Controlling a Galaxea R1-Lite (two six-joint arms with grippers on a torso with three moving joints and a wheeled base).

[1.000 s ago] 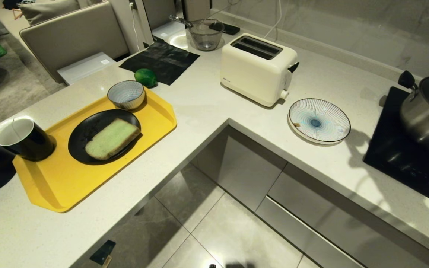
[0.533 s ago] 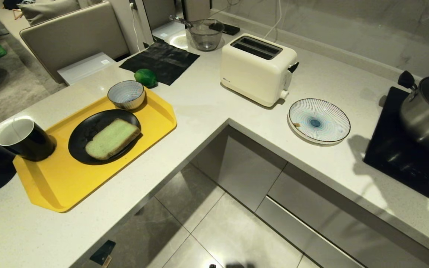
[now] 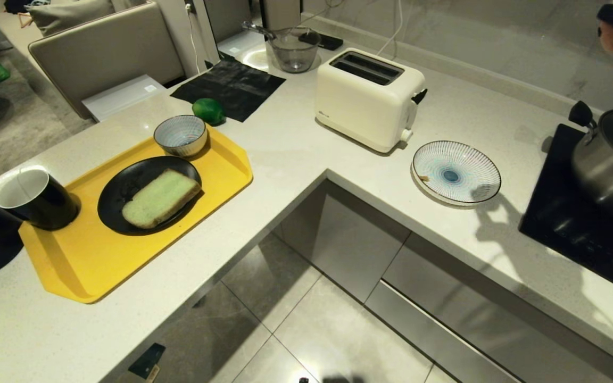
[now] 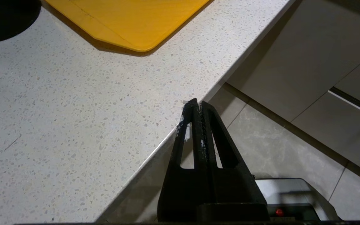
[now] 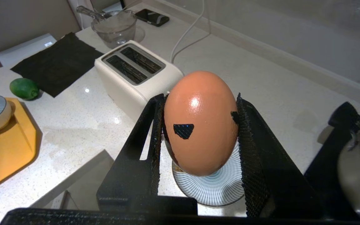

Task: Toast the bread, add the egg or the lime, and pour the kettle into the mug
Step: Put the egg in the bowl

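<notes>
The right gripper (image 5: 198, 131) clasps the egg (image 5: 200, 123) high above the striped plate (image 3: 456, 172). The egg step appears underway; next it likely needs carrying left to the small bowl (image 3: 180, 134). The left gripper (image 4: 196, 107) is clenched empty.

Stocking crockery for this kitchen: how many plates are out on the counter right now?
2. A black plate sits on the yellow tray under the bread; a striped plate lies beside the toaster. Others may be out of view.
</notes>
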